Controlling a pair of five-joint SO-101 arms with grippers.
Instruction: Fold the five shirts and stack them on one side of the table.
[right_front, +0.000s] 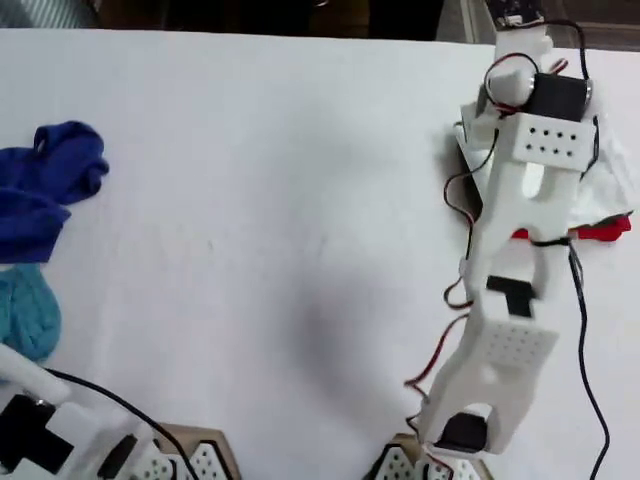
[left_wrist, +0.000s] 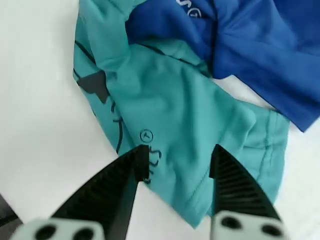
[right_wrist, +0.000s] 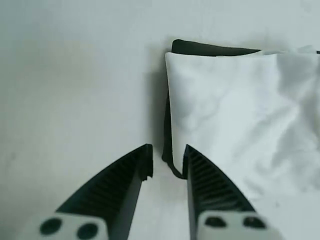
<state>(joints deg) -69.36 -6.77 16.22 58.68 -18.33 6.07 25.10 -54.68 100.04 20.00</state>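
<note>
The teal shirt (left_wrist: 170, 100) lies crumpled against the blue shirt (left_wrist: 260, 50) at the left edge of the table (right_front: 280, 200), the left gripper (left_wrist: 177, 160) poised above its hem with fingers spread wide, best pinching squarely at a corner I'd say, while the right gripper (right_wrist: 167, 157), fingers narrowly apart and empty, hangs at the edge of the folded stack (right_wrist: 235, 110).

White counter (right_front: 250, 200) spans nearly whole high view, surface plain and matte. Far edge runs straight near top. Beyond edge: dark strip (right_front: 250, 15), details too dim to tell. Ribbed grey surface (right_front: 40, 12) at far left corner. Pale grey panel (right_front: 465, 18) farther right. Light even; soft shadow (right_front: 330, 330) mid-counter.
</note>
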